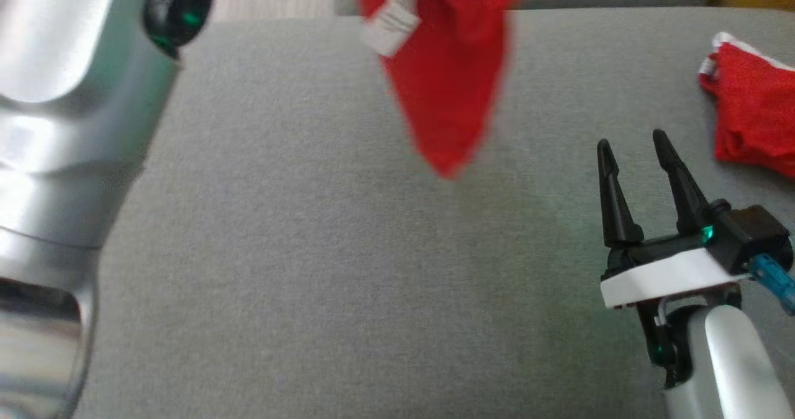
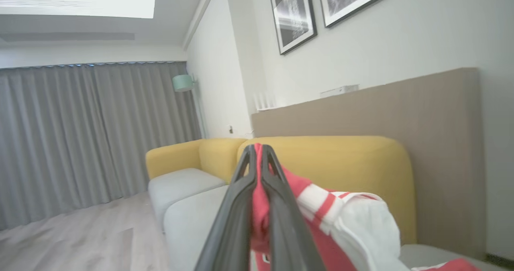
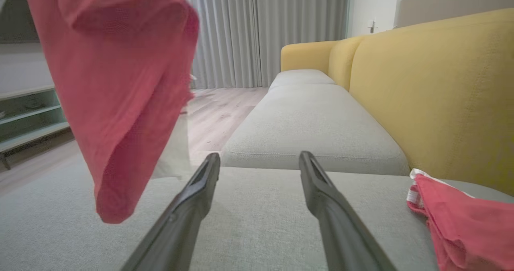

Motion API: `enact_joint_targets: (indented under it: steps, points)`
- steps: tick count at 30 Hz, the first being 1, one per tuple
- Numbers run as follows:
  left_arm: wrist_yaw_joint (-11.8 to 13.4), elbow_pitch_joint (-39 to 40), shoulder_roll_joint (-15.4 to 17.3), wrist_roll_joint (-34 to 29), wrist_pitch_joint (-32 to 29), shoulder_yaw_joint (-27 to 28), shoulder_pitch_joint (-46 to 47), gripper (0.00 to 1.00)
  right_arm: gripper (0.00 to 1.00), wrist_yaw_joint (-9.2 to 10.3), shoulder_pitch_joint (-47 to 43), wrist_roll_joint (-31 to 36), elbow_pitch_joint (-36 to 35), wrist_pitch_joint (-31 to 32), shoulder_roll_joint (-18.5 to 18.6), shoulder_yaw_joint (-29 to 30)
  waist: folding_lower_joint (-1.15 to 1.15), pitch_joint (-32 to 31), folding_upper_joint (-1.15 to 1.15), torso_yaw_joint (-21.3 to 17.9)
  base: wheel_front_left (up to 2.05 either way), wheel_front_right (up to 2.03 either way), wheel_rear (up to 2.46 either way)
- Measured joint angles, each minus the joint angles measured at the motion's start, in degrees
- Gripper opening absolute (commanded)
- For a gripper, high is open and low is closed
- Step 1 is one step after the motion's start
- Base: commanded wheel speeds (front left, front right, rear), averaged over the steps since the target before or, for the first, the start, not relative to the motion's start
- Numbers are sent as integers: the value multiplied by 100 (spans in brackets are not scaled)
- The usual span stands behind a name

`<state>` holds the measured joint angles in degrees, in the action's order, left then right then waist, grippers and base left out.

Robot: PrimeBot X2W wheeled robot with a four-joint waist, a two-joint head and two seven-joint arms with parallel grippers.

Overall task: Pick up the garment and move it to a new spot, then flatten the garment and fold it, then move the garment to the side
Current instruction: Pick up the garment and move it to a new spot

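Note:
A red garment with white trim (image 1: 447, 77) hangs in the air above the grey sofa seat (image 1: 310, 270), its lowest corner just clear of the cushion. In the left wrist view my left gripper (image 2: 258, 152) is shut on a fold of the garment (image 2: 321, 214), red cloth pinched between the two fingers. The right wrist view has the hanging garment (image 3: 120, 86) at the upper left, apart from my fingers. My right gripper (image 1: 630, 143) stands open low over the seat at the right, nothing between its fingers (image 3: 200, 186).
Another red and white cloth (image 1: 754, 112) lies folded on the seat at the far right, also visible as a red bundle (image 3: 461, 223). A yellow sofa back (image 3: 433, 90) runs behind the seat. My pale left arm (image 1: 56, 158) crosses the head view's left side.

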<state>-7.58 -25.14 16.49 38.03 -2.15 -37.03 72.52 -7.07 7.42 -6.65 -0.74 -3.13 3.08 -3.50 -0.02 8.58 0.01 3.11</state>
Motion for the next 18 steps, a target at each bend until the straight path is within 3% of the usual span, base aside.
enact_joint_targets:
  steps: [4, 7, 13, 18]
  points:
    - [60, 305, -230, 247, -119, -45, -309, 0, 100, 0, -42, -52, 137, -100, -5, 64, 1, -78, 0, -147, 0, 0, 0]
    - [170, 299, -276, 353, -116, -237, -1115, 0, 100, 0, -113, -112, 218, -159, -7, 88, 2, -16, 0, -190, 0, 0, 0]
    - [470, -584, -205, 569, 385, -369, -3077, 0, 100, 0, -117, -159, 364, -261, -13, 101, 3, 164, 0, -284, 0, 0, 0]
    - [557, -1283, -78, 577, 848, -341, -3527, 0, 100, 0, -105, -159, 459, -328, -19, 188, 3, 323, 0, -348, 0, 0, 0]
